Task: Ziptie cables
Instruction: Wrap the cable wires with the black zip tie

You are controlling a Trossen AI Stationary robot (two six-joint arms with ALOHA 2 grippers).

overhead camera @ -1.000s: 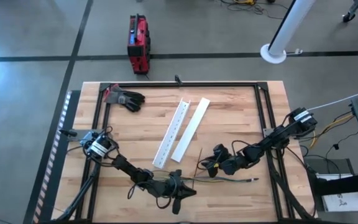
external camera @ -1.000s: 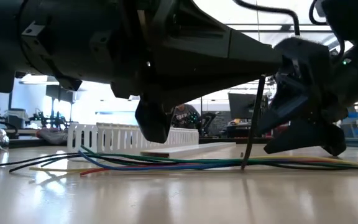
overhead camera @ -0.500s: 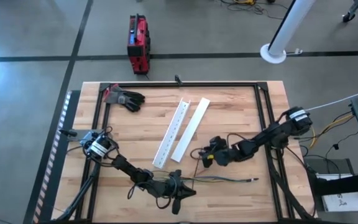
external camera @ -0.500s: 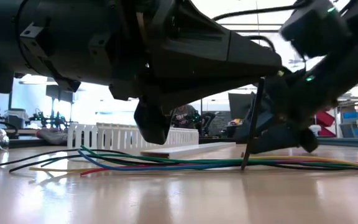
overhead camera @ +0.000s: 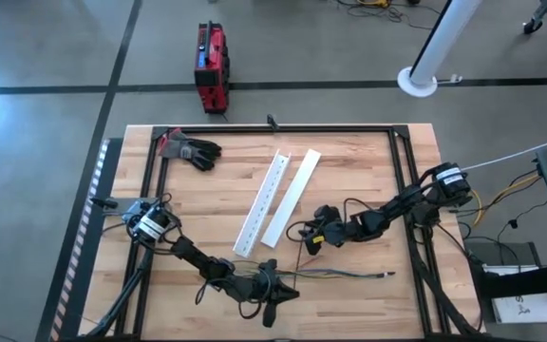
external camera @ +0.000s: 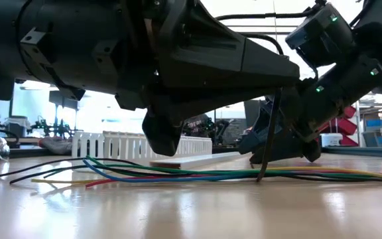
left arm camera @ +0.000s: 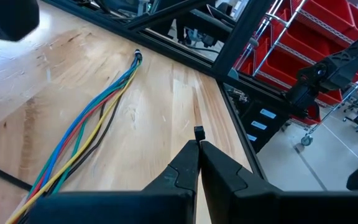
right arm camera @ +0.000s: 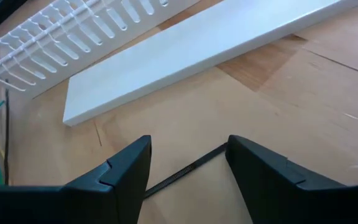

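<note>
Near the worktop's front edge, the cables (overhead camera: 335, 275) are laid loosely together. Thin and limp, they are best gathered mid-length. The left hand (left arm camera: 197, 146) is pinched on a zip tie (external camera: 269, 136); the right hand (right arm camera: 188, 163) is spread apart.

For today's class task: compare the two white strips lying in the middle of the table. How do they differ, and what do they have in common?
The slotted strip has a row of comb-like teeth with gaps along its side; the plain strip is a smooth, solid flat surface. In the high view the slotted strip lies nearer the left arm, the plain strip nearer the right arm. Both are white, long and narrow, and lie side by side at the same slant on the table.
</note>
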